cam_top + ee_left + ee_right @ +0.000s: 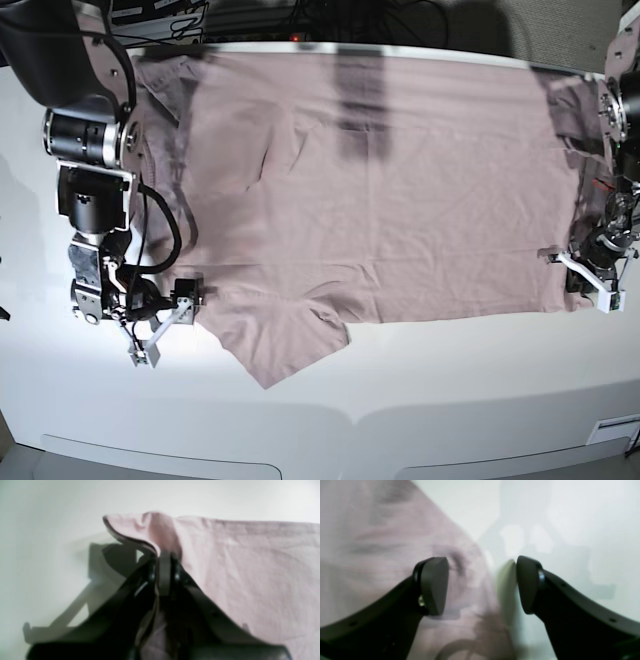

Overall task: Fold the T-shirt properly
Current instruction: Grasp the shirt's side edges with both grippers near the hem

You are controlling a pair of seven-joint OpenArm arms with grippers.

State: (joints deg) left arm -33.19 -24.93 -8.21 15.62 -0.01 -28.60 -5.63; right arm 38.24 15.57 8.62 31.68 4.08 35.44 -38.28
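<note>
The dusty pink T-shirt (400,200) lies spread flat across the white table (450,400), one sleeve pointing toward the front edge at lower left. My left gripper (578,272) sits at the shirt's right edge. In the left wrist view this gripper (163,557) is shut on the T-shirt (250,567), with a pinched fold of its edge raised a little. My right gripper (168,320) stands open beside the lower-left sleeve. In the right wrist view its fingers (432,585) are wide apart, one over the T-shirt (370,542) and one over bare table, the cloth's edge running between them.
Dark cables and equipment (250,15) line the table's back edge. The right arm's body (90,140) overlaps the shirt's upper-left corner. Bare white table runs along the front, with a small label (610,430) at its lower right corner.
</note>
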